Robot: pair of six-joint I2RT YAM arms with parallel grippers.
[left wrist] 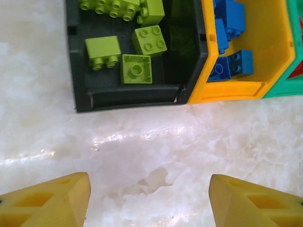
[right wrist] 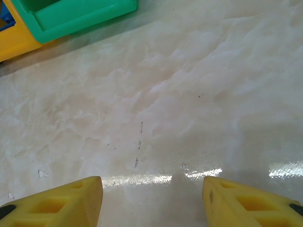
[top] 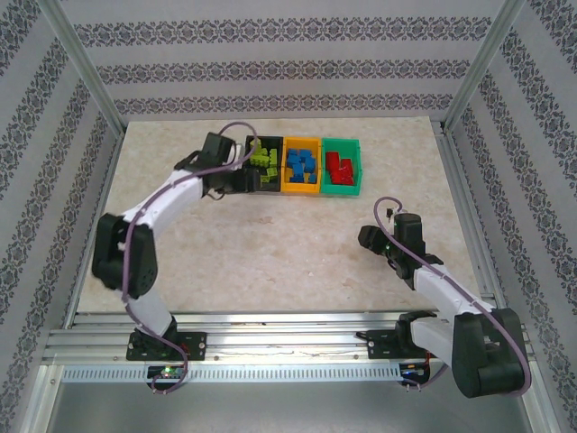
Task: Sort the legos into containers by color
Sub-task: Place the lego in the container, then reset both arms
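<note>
three touching bins stand in a row at the upper middle of the overhead view: the black bin (left wrist: 132, 97) holds lime green bricks (left wrist: 142, 68), the yellow bin (left wrist: 227, 92) blue bricks (left wrist: 232, 64), the green bin (top: 341, 190) red bricks (top: 338, 164). the left pincer (left wrist: 149, 189) hangs open and empty beside the black bin. the right pincer (right wrist: 152, 184), open and empty, is over the bare surface (right wrist: 165, 94) at lower right.

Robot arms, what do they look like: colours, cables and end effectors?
Both the left arm and right arm have white tubular links, chunky black joint housings and a looping mauve cable. The left end effector and right end effector each carry two yellow wedge-shaped plastic fingers with rectangular cut-outs.
</note>
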